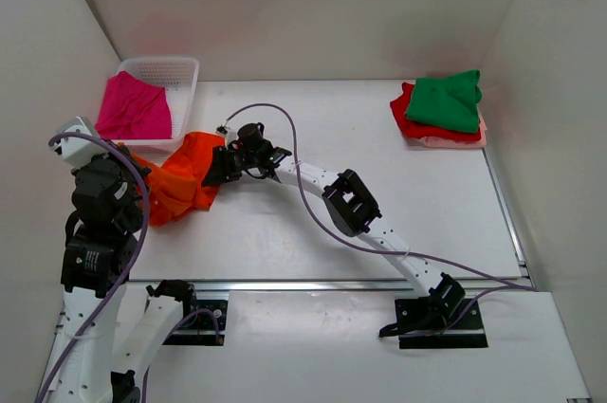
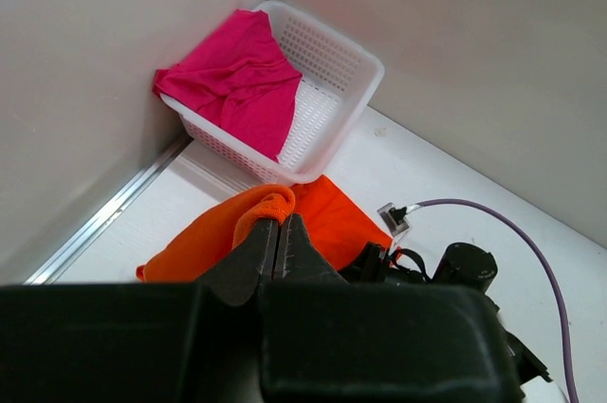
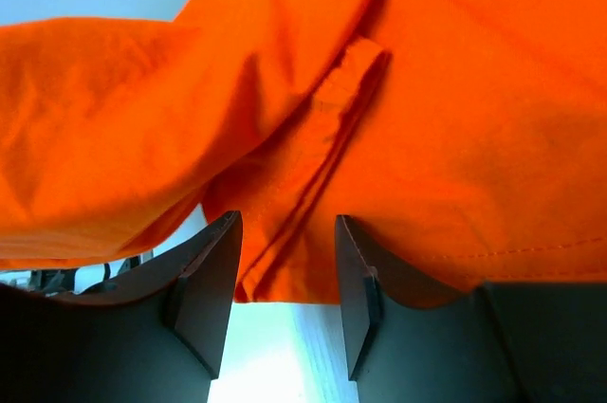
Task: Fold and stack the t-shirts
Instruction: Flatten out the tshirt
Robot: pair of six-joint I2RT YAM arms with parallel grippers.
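Inside the basket (image 1: 183,82) lies a magenta t-shirt (image 1: 135,107).

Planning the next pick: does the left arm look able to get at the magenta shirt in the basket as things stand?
Probably not yet. The magenta shirt lies uncovered in the basket ahead of the left arm, but its jaws are shut on the orange shirt, which it must release first.

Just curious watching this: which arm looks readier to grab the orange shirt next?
Probably the right. The right gripper is open with a hem of the orange shirt between its fingers; it need only close. The left gripper looks shut on a fold.
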